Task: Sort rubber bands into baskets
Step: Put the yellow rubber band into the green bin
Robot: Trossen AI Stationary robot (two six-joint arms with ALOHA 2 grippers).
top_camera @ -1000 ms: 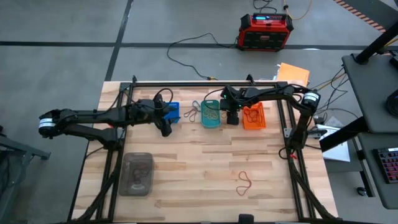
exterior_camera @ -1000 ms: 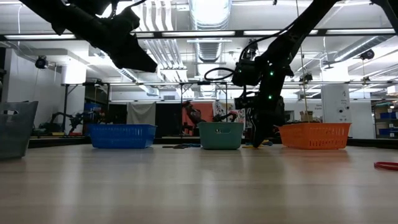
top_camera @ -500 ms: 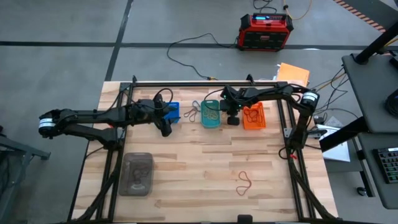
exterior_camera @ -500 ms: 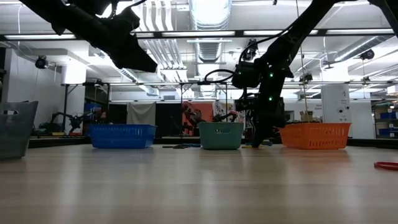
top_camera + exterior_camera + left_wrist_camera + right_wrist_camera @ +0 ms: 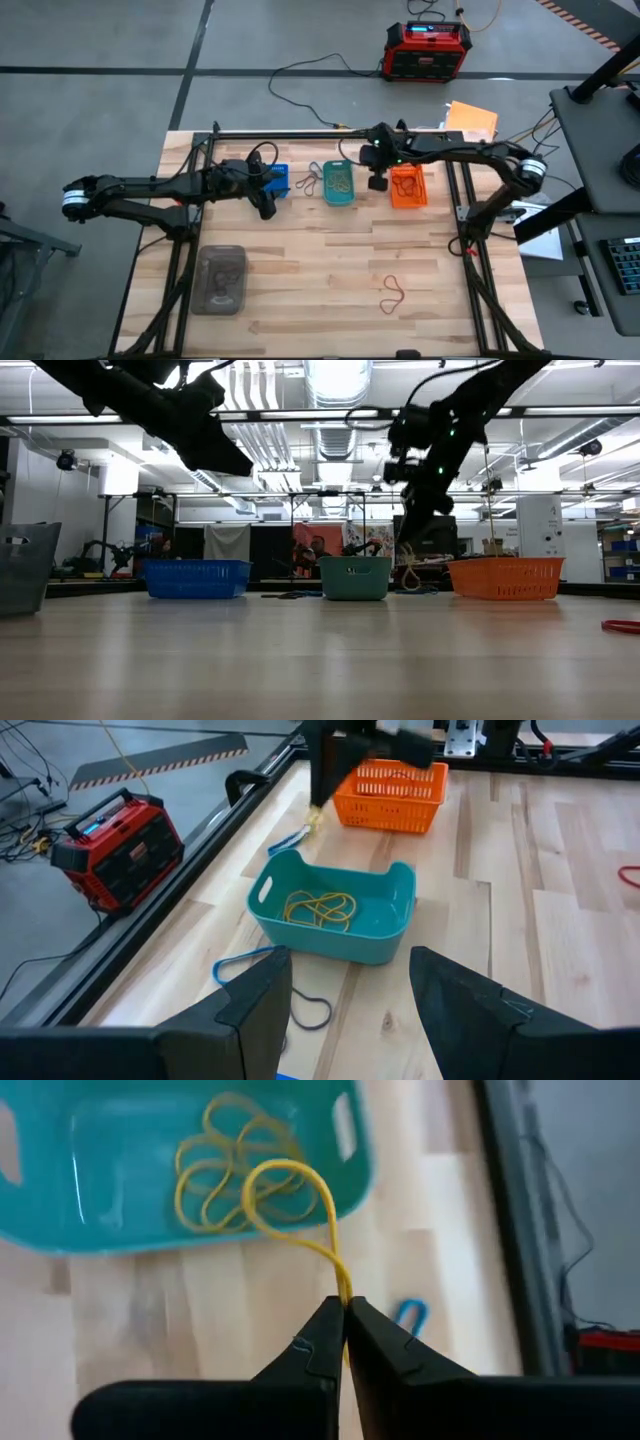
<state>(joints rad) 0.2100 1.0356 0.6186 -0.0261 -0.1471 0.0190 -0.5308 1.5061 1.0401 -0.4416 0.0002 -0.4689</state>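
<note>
Wooden table [image 5: 330, 260] from above: right gripper [image 5: 378, 183] hangs between teal basket [image 5: 339, 183] and orange basket [image 5: 408, 187]; left gripper [image 5: 268, 208] waits by blue basket [image 5: 277, 180], fingers spread, empty. Right wrist view: fingers pinch a yellow band [image 5: 290, 1200], teal basket just ahead. Carry it fully over the rim before letting go

The right gripper [image 5: 345, 1312] hangs raised above the table's far side, fingers pinched tight together around a thin yellow loop, its arm reaching in from the right. The left gripper [image 5: 350, 985] hovers at the far left, fingers spread apart.
</note>
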